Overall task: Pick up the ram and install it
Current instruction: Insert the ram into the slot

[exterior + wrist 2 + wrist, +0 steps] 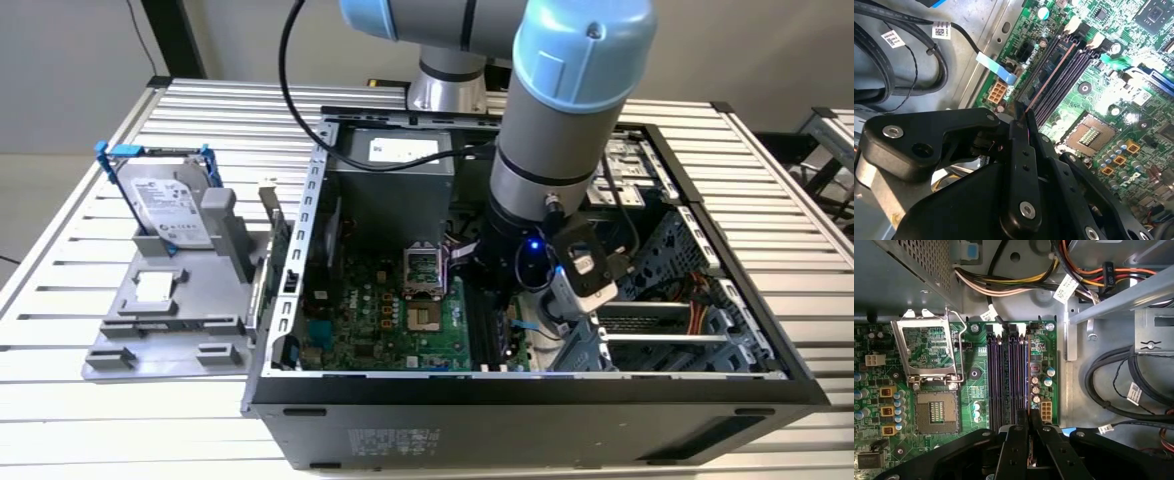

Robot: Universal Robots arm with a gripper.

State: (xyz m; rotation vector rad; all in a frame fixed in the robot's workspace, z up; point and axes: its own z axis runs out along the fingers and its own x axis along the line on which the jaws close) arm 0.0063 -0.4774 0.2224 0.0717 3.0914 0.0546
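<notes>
- gripper (1023,117) is pinching the ram (1051,75) on edge, fingers clenched on it
- ram's long axis is running along the black slots (1006,380) of the motherboard (919,365), inside the case (534,385)

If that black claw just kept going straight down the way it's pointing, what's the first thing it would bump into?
Most likely the black memory slots on the green motherboard. The gripper points down at them, holding the ram edge-on along one slot, so the ram would probably touch first; depth is unclear.
</notes>
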